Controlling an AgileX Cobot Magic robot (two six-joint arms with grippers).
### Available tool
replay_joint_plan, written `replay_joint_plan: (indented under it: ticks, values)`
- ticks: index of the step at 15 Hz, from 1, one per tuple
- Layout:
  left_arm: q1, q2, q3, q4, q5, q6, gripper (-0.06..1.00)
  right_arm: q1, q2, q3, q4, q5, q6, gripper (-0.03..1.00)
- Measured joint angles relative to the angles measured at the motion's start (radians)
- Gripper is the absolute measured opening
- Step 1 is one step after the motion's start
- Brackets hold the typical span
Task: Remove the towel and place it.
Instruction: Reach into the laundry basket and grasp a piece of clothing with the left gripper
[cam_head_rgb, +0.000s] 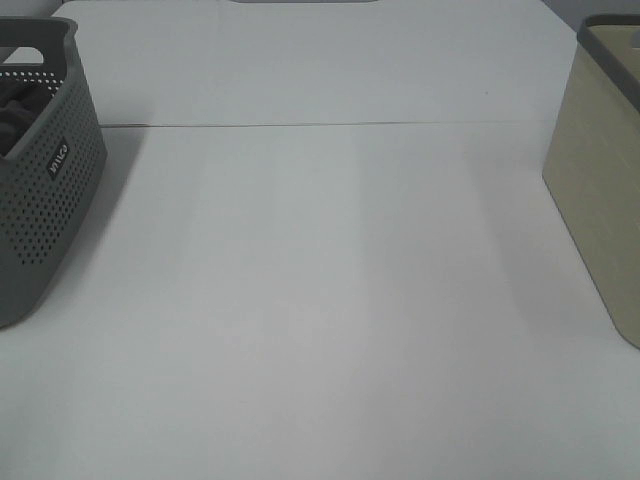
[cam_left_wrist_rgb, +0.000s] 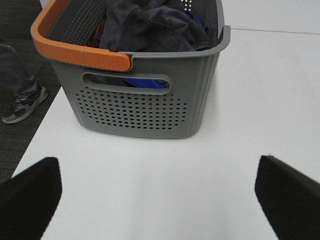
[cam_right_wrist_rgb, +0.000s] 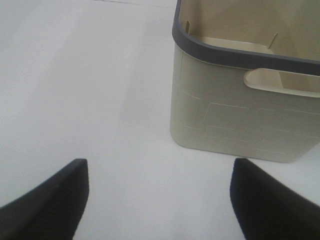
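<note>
The dark charcoal-grey towel (cam_left_wrist_rgb: 150, 25) lies crumpled in a grey perforated basket (cam_left_wrist_rgb: 145, 107) with an orange handle; a bit of it shows in the high view (cam_head_rgb: 20, 112) inside the same basket (cam_head_rgb: 45, 200) at the table's left edge. A blue cloth (cam_left_wrist_rgb: 145, 82) lies under it. My left gripper (cam_left_wrist_rgb: 157, 192) is open, hovering over the table short of the basket. My right gripper (cam_right_wrist_rgb: 157, 197) is open and empty, short of a beige bin (cam_right_wrist_rgb: 250, 105). Neither gripper shows in the high view.
The beige bin with a dark grey rim (cam_head_rgb: 600, 200) stands at the table's right edge, and what shows of its inside is bare. A seam (cam_head_rgb: 320, 125) crosses the white table. A person's shoe (cam_left_wrist_rgb: 22, 105) is on the floor beside the table's left edge.
</note>
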Motion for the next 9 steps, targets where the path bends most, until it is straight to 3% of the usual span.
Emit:
replay_joint_plan:
  ticks: [9]
  values:
    - [0.0, 0.0, 0.0, 0.0, 0.0, 0.0, 0.99, 0.0, 0.0, 0.0, 0.0, 0.0, 0.0, 0.76]
